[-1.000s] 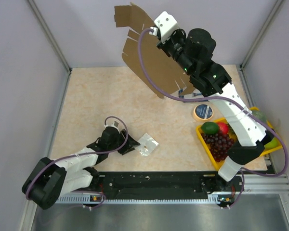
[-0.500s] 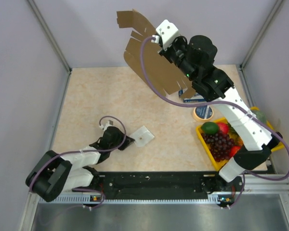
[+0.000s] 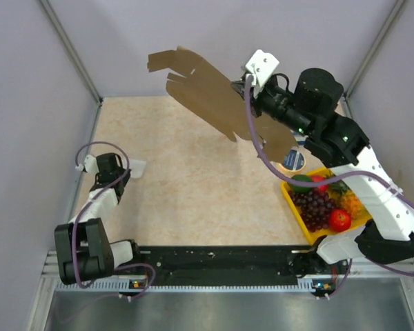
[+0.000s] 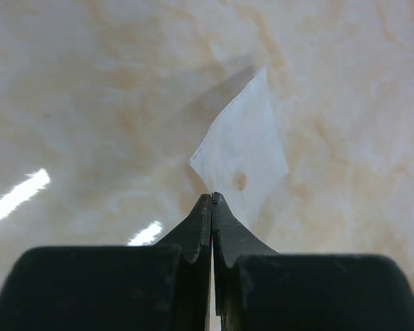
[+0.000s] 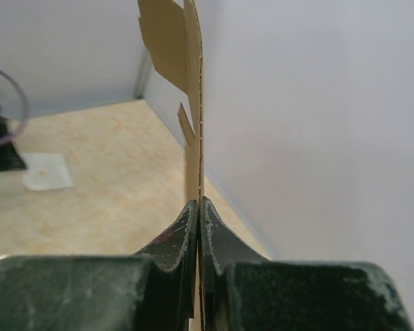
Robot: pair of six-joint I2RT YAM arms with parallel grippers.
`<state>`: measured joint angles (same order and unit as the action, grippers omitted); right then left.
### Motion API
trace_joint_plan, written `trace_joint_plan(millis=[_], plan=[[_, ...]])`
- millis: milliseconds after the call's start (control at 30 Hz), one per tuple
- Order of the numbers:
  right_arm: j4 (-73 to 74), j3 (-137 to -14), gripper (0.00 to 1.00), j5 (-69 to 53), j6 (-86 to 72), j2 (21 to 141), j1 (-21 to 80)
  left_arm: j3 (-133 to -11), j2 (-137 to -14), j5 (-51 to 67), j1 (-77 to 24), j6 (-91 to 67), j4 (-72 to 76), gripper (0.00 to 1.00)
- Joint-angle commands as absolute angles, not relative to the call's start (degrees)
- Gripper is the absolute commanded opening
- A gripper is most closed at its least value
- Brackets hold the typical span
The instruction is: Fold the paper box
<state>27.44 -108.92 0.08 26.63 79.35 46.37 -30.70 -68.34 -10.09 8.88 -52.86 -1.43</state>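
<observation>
The paper box (image 3: pixel 210 96) is a flat brown die-cut sheet held high over the back of the table, tilted, with its flaps pointing up and left. My right gripper (image 3: pixel 244 95) is shut on its right-hand part. In the right wrist view the sheet (image 5: pixel 195 103) stands edge-on, pinched between the shut jaws of that gripper (image 5: pixel 198 201). My left gripper (image 3: pixel 123 168) sits low at the table's far left, shut on a corner of a small white packet (image 3: pixel 135 165). In the left wrist view the packet (image 4: pixel 245 155) sticks out beyond the gripper's (image 4: pixel 212 196) shut tips.
A yellow tray (image 3: pixel 295 210) at the right holds grapes (image 3: pixel 314 207), a red fruit (image 3: pixel 339 219) and a green fruit (image 3: pixel 301 183). A tape roll (image 3: pixel 290 161) lies just behind it. Grey walls enclose the table on the left, back and right.
The left gripper shut on the white packet and carried it from the front middle to the far left. The right arm swung the cardboard sheet toward the front and tilted it flatter.
</observation>
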Motion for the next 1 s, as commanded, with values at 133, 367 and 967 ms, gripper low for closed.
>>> trace_joint_plan(millis=[133,367,967], plan=[[33.1,-116.1,0.0,-11.9,9.4,69.2,48.9,-33.6,-73.1,-8.9,19.1,-46.0,-4.4,0.19],[35.9,-116.5,0.0,-9.9,6.4,67.5,49.0,-37.3,-67.9,-11.3,19.2,-42.7,-12.2,0.57],[20.0,-85.8,0.0,-20.7,22.3,83.7,34.5,-32.8,-35.6,32.5,18.0,-29.8,-0.5,0.64]])
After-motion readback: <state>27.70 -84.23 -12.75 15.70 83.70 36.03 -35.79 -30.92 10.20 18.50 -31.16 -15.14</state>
